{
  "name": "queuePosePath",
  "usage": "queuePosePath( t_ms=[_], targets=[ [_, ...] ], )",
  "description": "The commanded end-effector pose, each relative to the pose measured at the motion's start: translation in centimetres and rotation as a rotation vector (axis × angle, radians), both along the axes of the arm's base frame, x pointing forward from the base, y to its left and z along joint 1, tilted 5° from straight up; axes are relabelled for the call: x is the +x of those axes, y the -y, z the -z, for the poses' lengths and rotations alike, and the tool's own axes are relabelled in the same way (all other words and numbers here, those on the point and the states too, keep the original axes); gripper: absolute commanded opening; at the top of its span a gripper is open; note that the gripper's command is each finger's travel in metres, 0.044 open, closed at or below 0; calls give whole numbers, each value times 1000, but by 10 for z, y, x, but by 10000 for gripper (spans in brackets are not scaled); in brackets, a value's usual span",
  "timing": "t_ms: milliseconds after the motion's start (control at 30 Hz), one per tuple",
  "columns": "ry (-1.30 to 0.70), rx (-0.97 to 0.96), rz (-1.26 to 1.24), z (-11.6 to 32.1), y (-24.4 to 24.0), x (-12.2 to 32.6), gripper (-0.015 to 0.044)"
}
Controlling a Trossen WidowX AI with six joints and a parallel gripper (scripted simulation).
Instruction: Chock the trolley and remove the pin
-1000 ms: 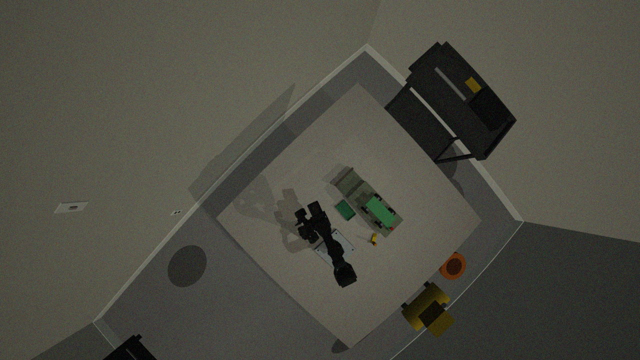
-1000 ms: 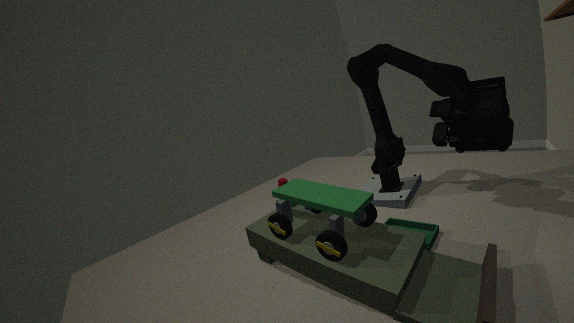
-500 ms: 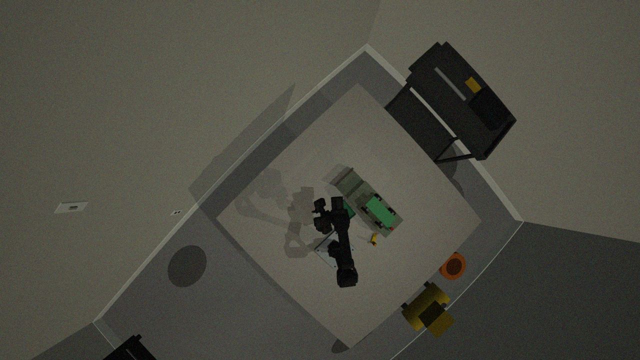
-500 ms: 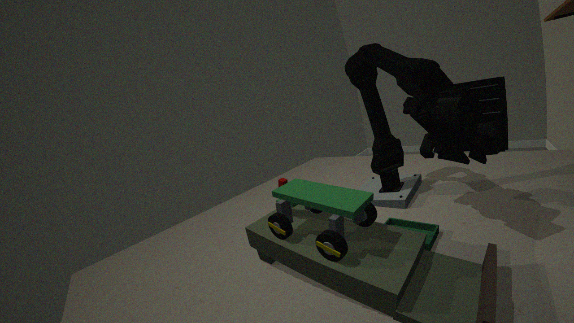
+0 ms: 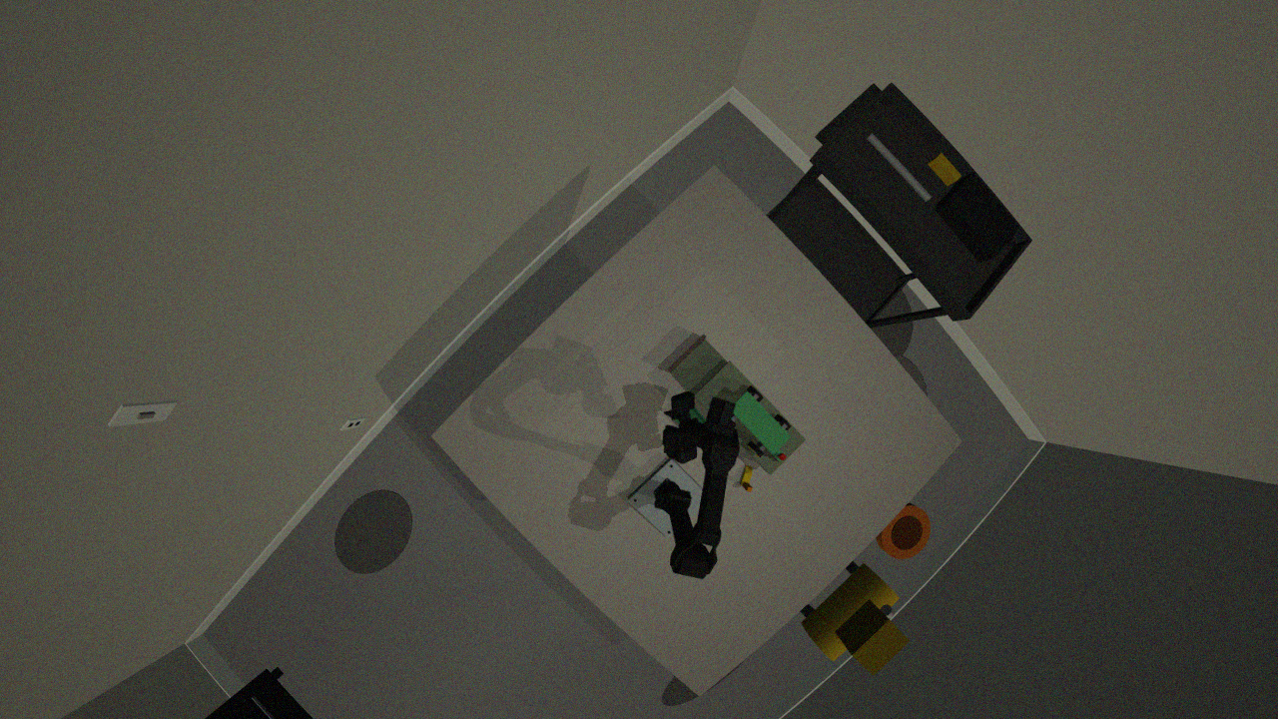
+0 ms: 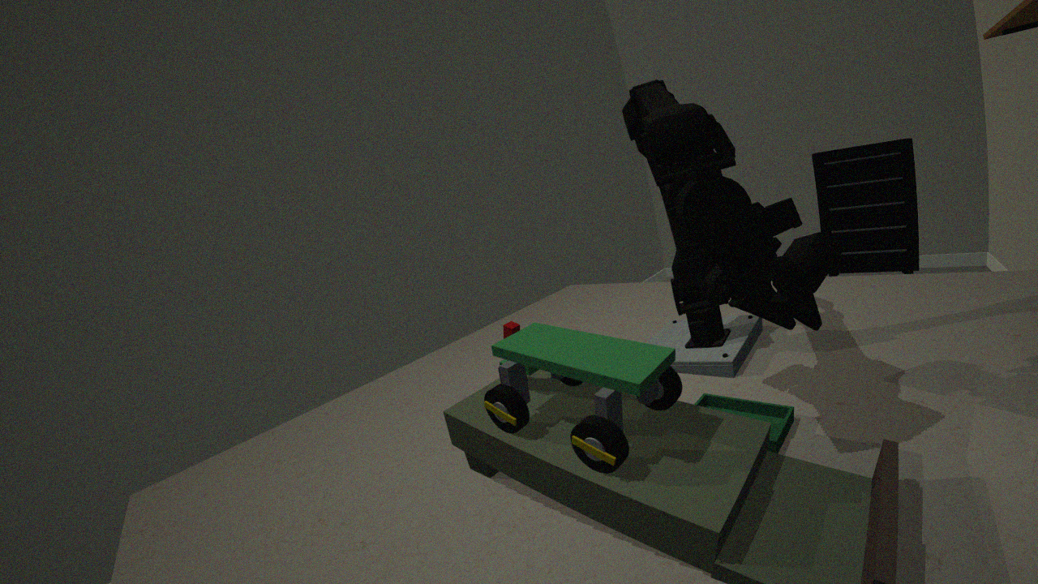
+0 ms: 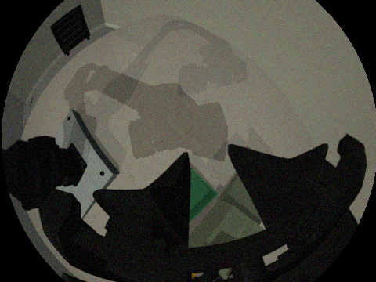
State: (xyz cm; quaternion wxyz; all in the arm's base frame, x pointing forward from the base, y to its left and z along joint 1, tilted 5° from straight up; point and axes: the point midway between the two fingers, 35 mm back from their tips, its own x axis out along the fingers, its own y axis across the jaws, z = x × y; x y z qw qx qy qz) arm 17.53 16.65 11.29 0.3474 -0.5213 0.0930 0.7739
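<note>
Wrist view: gripper (image 5: 670, 412) (image 6: 807, 326) (image 7: 208, 153) partly open, seemingly holding nothing.

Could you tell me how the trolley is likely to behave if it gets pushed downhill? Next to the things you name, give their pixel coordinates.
The trolley (image 5: 762, 423) (image 6: 584, 355) would probably roll readily, standing on round wheels on a slope. Its flat deck looks stiff, so it likely won't flex.

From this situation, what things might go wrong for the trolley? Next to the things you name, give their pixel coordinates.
Two risks, in my judgement:

1. The yellow chock (image 5: 747, 479) lies beside the ramp (image 5: 701, 364) (image 6: 616, 508) (image 7: 235, 221), not against a wheel. If the stop pin (image 5: 782, 456) (image 6: 512, 330) is pulled first, the trolley (image 5: 762, 423) (image 6: 584, 354) would probably roll.
2. From above, the arm (image 5: 714, 487) (image 6: 714, 217) passes between its base and the trolley; a careless sideways swing at low height might bump the trolley or the chock.
</note>
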Motion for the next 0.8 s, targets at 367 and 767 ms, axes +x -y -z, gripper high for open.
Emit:
queuePosePath(
  t_ms=[367, 767],
  targets=[
    [163, -147, 143, -9, 90, 49, 190],
    [232, -297, 238, -20, 172, 60, 190]
  ],
)
